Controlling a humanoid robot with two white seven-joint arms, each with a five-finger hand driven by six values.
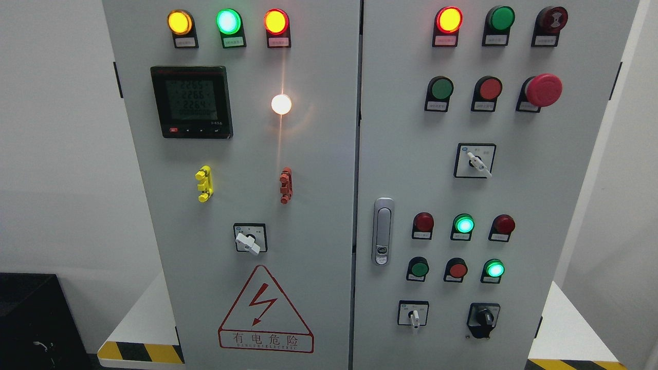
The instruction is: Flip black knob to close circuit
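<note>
While neither robot hand is showing anywhere in the head view, the task is sitting at its very start: the black knob (483, 318) is waiting untouched, and the reach toward it is not yet beginning. That knob is sitting on the right door of the cabinet (329, 216), in the bottom row, just right of a white-handled switch (414, 314) and below the lower lit green lamp (494, 269). Its grip bar is standing close to upright, tilting only slightly, on a dark base plate.

Judging from this, the next move is calling for an arm to come up into view, most likely the right one since the knob is lying toward that side, and to settle finger and thumb on either side of the grip bar before twisting. Which way the turn is closing the circuit is not readable from the tiny markings.

As for the fingers, nothing is showing of them, so whether they are apart or together is impossible to tell; they are plainly holding and touching nothing on the cabinet front.
</note>
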